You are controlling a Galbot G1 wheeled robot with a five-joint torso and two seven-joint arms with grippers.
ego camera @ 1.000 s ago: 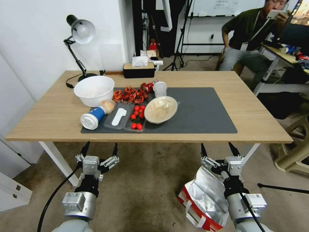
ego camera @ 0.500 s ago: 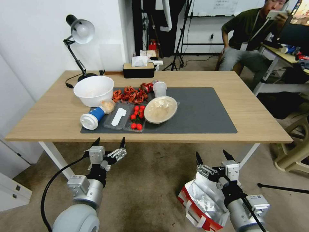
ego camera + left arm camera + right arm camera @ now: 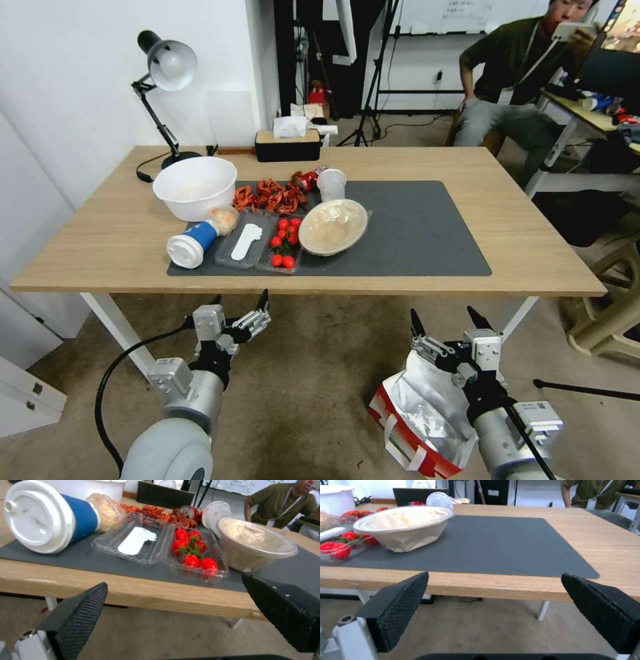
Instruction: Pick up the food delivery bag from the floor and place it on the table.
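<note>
Head view: your right gripper, fingers spread, hangs just above the food delivery bag. The bag lies below and behind its tips. Your left gripper, also spread, sits well apart.

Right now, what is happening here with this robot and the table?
A two-armed robot faces the table, which carries bowls, tomatoes and cups on a dark mat. The food delivery bag stands open on the floor, untouched, in front of the table on the robot's right. The right gripper hangs open above it. The left gripper is open too, just below the table's front edge. Neither holds anything.
</note>
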